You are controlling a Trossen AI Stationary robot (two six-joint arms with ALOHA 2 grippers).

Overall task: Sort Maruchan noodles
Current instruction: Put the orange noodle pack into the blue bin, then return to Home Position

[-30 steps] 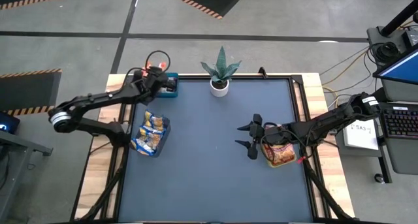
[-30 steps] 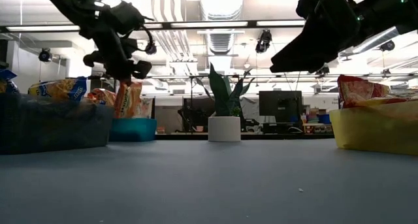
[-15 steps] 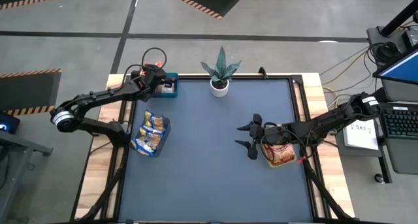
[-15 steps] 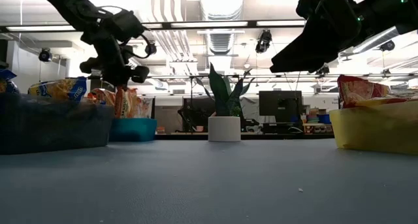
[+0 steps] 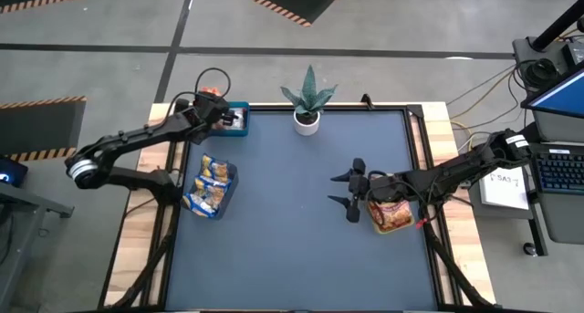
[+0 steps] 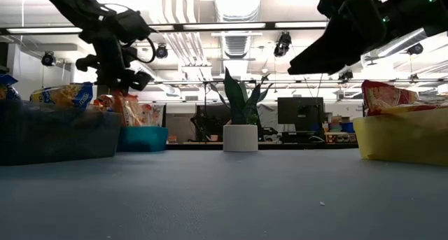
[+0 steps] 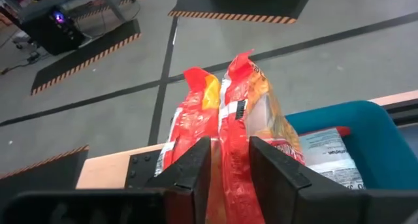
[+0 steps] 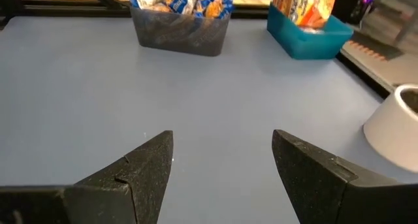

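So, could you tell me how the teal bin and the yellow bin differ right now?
The teal bin sits at the table's far left corner under the left gripper; the yellow bin sits at the right edge beneath the right arm. The teal bin's orange-red packets stand upright; the yellow bin's packet lies flat. Both hold noodle packets.

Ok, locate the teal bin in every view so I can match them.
High view: teal bin at the table's far left corner, under the left gripper.
Low view: left of centre.
Left wrist view: right edge.
Right wrist view: top right.
Shared landmark: white plant pot, absent from the left wrist view.
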